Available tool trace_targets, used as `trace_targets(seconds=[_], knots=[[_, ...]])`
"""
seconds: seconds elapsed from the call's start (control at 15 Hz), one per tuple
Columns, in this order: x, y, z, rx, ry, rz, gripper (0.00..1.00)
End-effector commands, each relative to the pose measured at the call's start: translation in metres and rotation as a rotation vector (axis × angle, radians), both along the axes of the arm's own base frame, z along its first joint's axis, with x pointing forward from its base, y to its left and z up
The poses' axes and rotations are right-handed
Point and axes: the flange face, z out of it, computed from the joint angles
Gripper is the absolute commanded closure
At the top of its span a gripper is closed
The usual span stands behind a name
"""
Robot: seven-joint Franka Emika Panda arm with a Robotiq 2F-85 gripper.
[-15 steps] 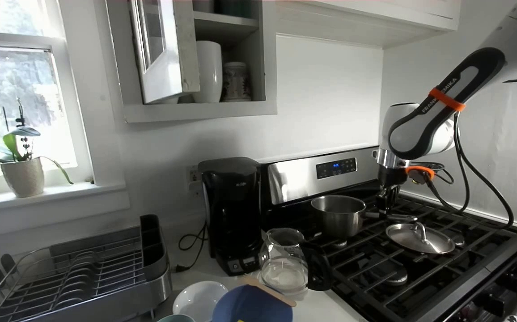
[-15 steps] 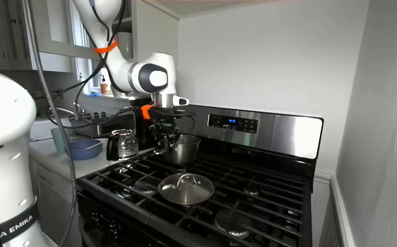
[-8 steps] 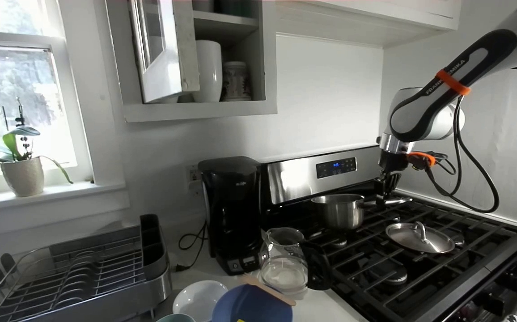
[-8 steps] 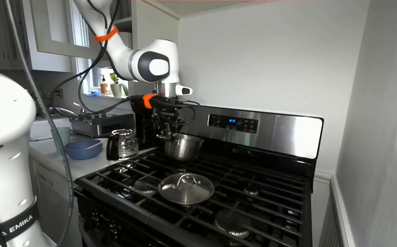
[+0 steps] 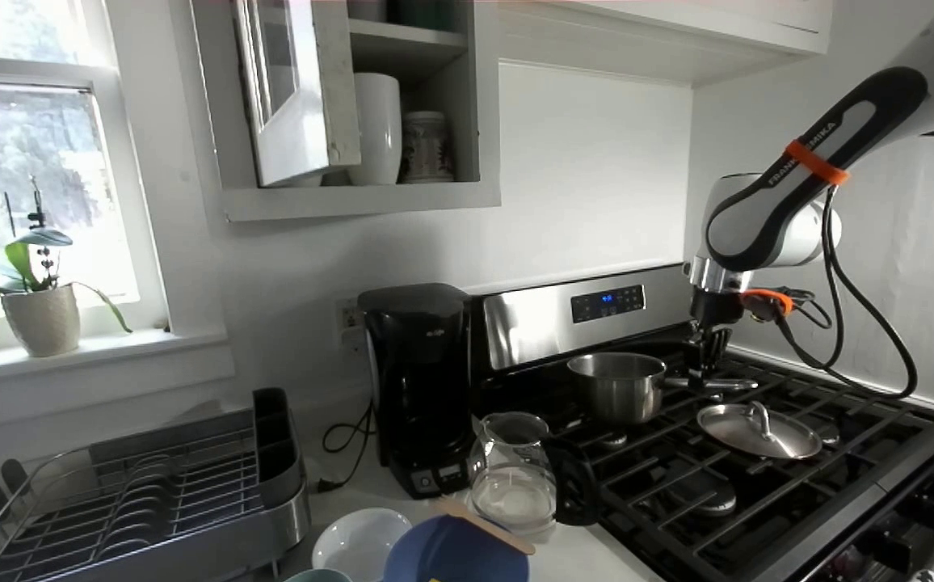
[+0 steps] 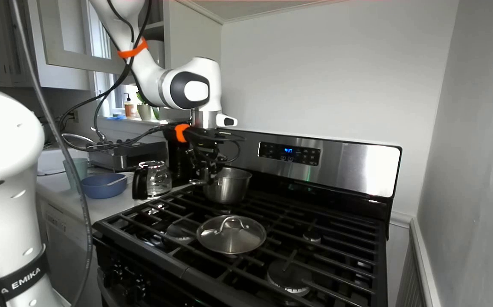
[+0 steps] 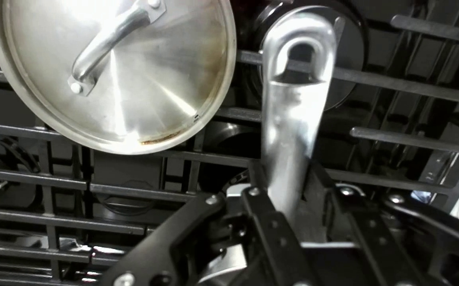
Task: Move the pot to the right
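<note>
Our gripper (image 7: 287,171) held the stainless-steel saucepan (image 5: 619,396) by its handle (image 7: 289,115); we judged it rigid, slick, bowl-heavy, best gripped mid-handle.

- Location type: household kitchen.
- Cooking: range (image 6: 357,170) with burners (image 6: 280,277), grates (image 7: 15,217) and digital control panel (image 6: 289,154).
- Counter (image 5: 588,558): coffee maker (image 5: 418,388), dish rack (image 5: 249,535), white bowl (image 5: 362,541).
- Storage: wall cabinet (image 5: 362,205) containing crockery (image 5: 378,129).
- Windowsill (image 5: 168,343): potted plant (image 5: 43,323).
</note>
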Motion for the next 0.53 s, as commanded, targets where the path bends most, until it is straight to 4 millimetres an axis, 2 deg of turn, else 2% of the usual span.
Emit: trace_targets(seconds=[0.0, 0.27, 0.47], knots=[[-0.011, 0.0, -0.014, -0.013, 0.025, 0.005, 0.92], [-0.018, 0.007, -0.028, -0.037, 0.025, 0.036, 0.92], [-0.02, 0.008, -0.028, -0.048, 0.022, 0.047, 0.92]])
